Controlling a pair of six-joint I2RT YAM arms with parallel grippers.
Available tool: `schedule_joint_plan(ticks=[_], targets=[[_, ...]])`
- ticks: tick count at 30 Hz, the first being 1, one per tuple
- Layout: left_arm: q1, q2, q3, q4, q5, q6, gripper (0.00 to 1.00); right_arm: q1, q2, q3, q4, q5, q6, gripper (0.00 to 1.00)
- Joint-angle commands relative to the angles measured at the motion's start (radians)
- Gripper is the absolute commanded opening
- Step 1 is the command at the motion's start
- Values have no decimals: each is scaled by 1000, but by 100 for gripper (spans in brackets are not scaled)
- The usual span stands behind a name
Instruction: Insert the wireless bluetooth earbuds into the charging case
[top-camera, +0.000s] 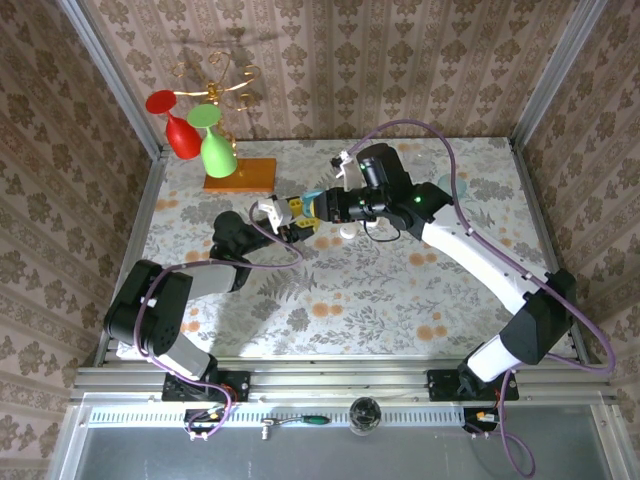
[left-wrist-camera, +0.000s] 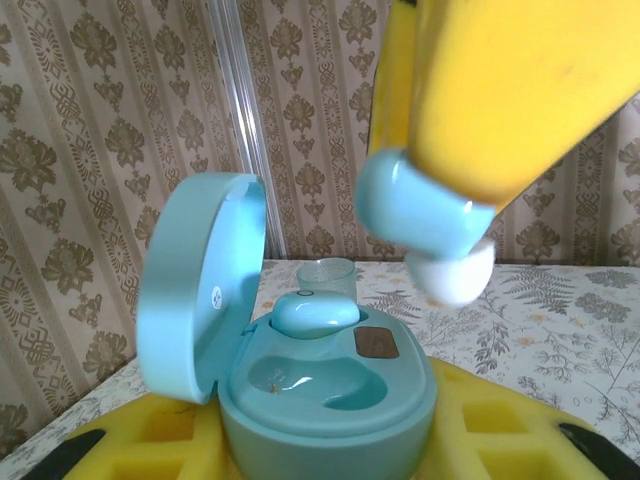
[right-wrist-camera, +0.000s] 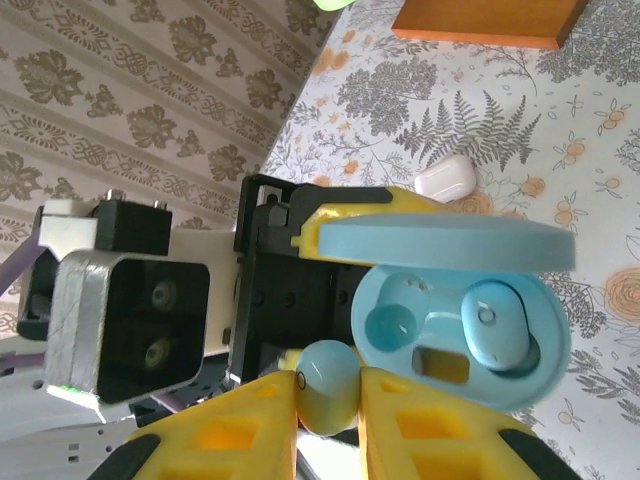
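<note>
here the left gripper (top-camera: 298, 213) is clenched around the base of the charging case (left-wrist-camera: 330, 405), whose lid (left-wrist-camera: 200, 285) stands swung open to one side. a seated earbud (left-wrist-camera: 312, 313) rests in the far well; the near well (left-wrist-camera: 320, 385) is bare. the right gripper (right-wrist-camera: 328, 400) pinches the second earbud (right-wrist-camera: 328, 385) between its yellow fingers, just above the open case. a white pebble-like item (right-wrist-camera: 445, 180) lies on the table (right-wrist-camera: 600, 130) nearby.
</note>
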Motion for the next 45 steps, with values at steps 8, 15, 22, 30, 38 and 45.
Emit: schedule_joint_plan(ticks=[8,15,22,30,38,45], targets=[[-33,-14,17,28,-11,24,27,-6,33,38,-7,-20,-1,23],[-33,-22,13,30,-38,13,26,-6,23,12,-18,16,0,23],[-32,-15,11,29,-39,15,26,-7,30,9,-39,58,-9,22],[-30,-19,12,30,-30,4,26,-7,57,11,-53,77,-19,22],[-29,-23,15,29,-39,-7,26,-12,37,5,-50,76,-3,41],[-16,-22,11,30,-44,-32,26,-25,-25,-8,-56,80,-18,48]])
